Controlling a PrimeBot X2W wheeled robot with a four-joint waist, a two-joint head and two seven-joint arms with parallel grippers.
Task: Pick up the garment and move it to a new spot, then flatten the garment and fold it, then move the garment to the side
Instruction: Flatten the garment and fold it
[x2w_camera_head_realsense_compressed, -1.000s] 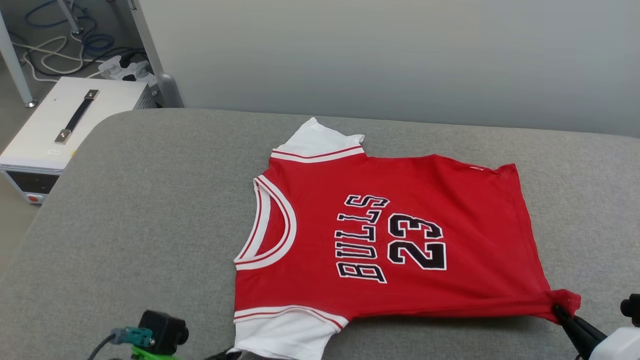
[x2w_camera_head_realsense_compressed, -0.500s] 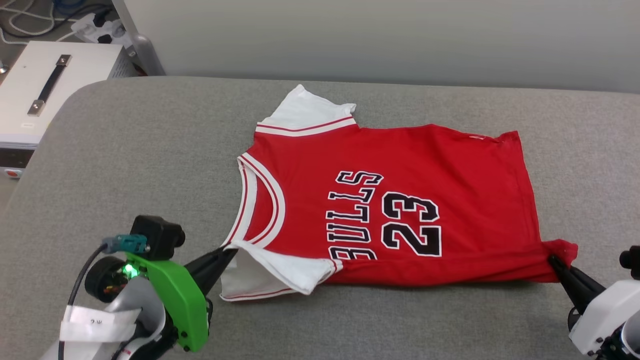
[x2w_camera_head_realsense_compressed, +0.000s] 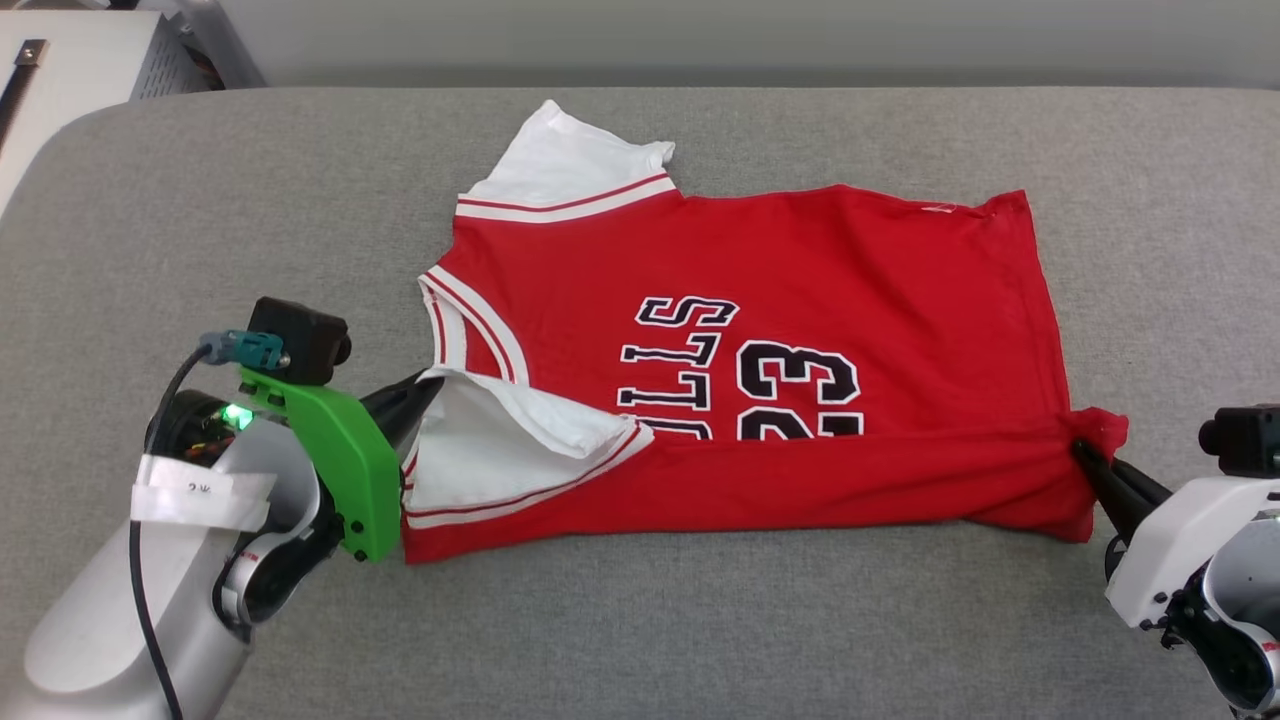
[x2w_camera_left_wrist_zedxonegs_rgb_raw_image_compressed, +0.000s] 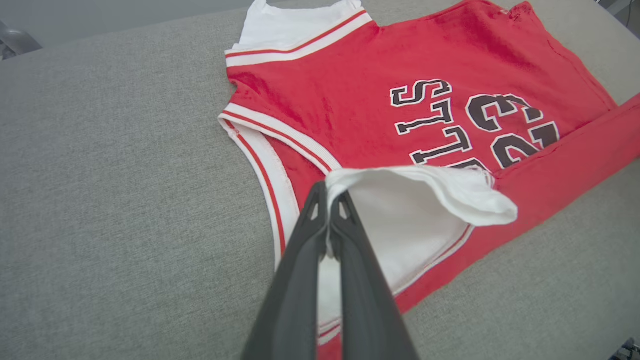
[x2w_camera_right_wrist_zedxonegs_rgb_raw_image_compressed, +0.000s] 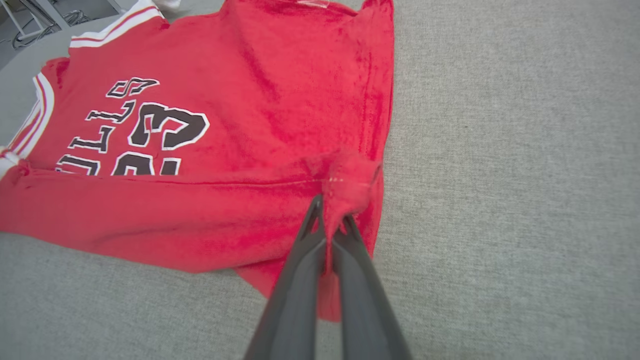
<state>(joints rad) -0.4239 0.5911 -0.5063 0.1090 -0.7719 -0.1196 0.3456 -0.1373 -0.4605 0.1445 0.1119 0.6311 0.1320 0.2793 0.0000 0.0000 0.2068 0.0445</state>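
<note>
Garment (x2w_camera_head_realsense_compressed: 800, 280) near edge is held up for lengthwise fold: L pincer (x2w_camera_head_realsense_compressed: 432, 385) clamped on sleeve (x2w_camera_head_realsense_compressed: 500, 450), R pincer (x2w_camera_head_realsense_compressed: 1080, 450) clamped on hem corner (x2w_camera_head_realsense_compressed: 1102, 428).

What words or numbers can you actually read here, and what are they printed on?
"LLS": black letters on the red garment; the word's start is hidden under the folded-over edge.
"23": black number beside them, its lower part under the same fold.
White tape on the left forearm: marks too small to read.
</note>
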